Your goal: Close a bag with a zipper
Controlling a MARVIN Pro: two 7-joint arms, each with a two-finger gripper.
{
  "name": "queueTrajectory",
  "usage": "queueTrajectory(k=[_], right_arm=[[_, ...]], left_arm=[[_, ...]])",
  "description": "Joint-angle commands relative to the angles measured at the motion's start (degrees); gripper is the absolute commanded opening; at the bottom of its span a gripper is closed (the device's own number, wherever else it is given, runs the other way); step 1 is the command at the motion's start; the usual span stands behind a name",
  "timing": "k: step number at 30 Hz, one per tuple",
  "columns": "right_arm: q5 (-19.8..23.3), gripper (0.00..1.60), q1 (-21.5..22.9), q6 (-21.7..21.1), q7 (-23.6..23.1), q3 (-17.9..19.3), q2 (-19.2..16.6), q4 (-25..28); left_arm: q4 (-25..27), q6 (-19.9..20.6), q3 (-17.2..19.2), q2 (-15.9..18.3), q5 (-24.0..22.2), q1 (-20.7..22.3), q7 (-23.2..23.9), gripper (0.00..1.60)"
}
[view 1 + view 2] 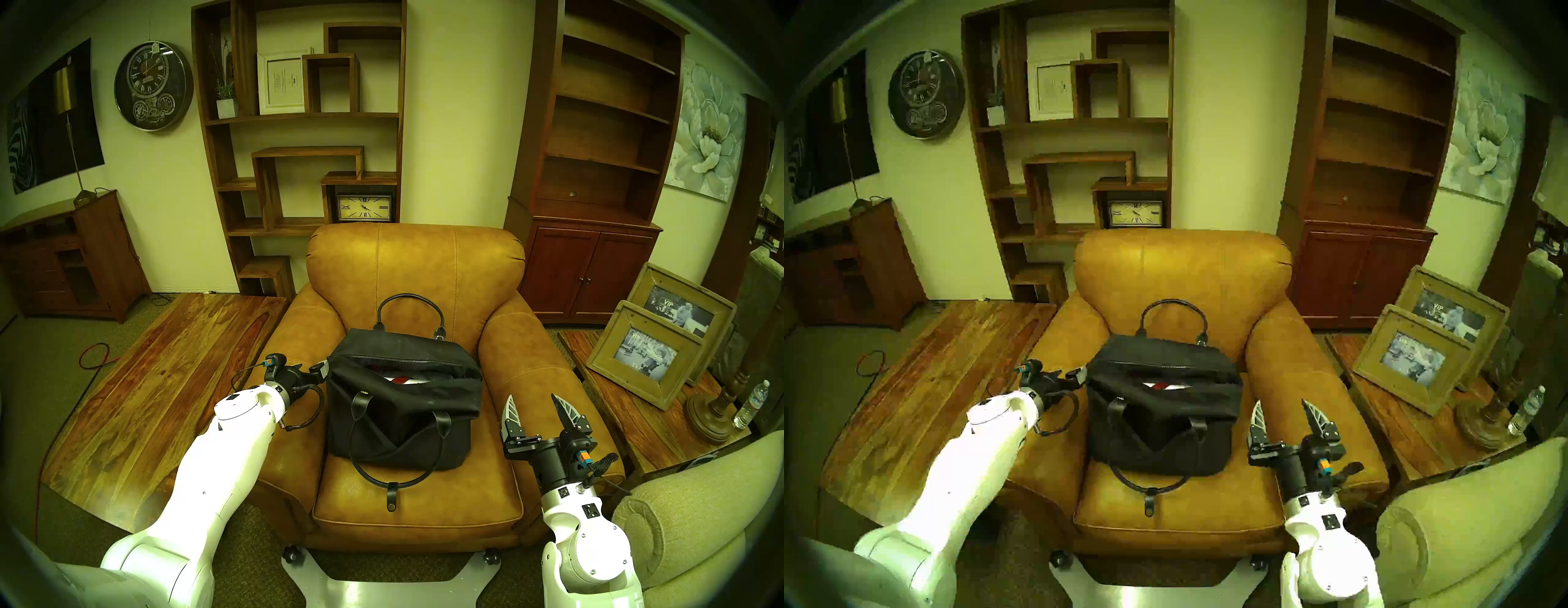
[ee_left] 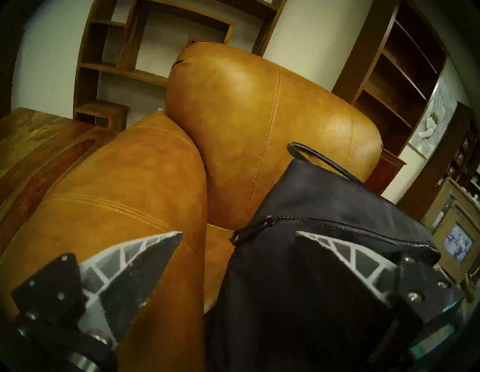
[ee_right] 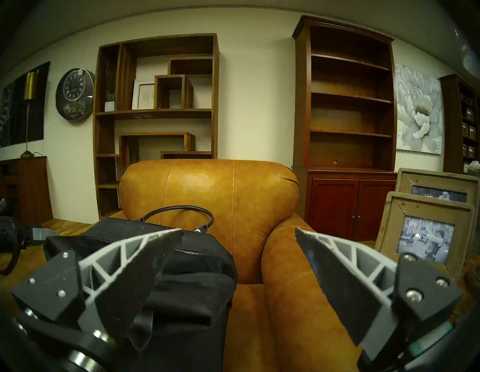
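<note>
The boxy black bag sits on the seat of a tan leather armchair. Its zipper runs along the top and gapes open, with red and white contents showing inside. One looped handle stands up at the back; the other lies on the seat in front. My left gripper is open at the bag's left end. In the left wrist view the zipper pull lies between its fingertips. My right gripper is open and empty, just right of the bag.
A wooden coffee table stands left of the armchair. A side table at the right holds picture frames, a lamp base and a water bottle. A beige sofa arm is close to my right arm. Shelves line the back wall.
</note>
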State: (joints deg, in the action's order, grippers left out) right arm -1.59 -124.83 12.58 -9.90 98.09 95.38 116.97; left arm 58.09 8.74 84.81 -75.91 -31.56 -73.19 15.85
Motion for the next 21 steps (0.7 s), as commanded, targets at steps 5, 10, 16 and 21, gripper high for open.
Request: queueTrajectory(k=[5,10,16,21], right_arm=[[0.07,1.6,0.2,0.23,0.04,-0.01,0.04,1.18],[0.07,1.6,0.2,0.23,0.04,-0.01,0.04,1.17],[0.07,1.6,0.19,0.23,0.05,-0.01,0.04,1.19],[0.07,1.6,0.18,0.22,0.05,-0.01,0.04,1.21]], left_arm=[[-9.59,-3.37,0.55,-1.92,-0.74,8.84,3.14,1.6],[-13.27,-4.11,0.47,-2.52,-1.17,10.81,5.4,1.6],[-19.06,-5.07,-0.58,-3.05,-1.39,14.37,9.56,1.6],[-22.65,-6.34,-1.15,-3.44,-1.75,16.16,12.69,1.6]])
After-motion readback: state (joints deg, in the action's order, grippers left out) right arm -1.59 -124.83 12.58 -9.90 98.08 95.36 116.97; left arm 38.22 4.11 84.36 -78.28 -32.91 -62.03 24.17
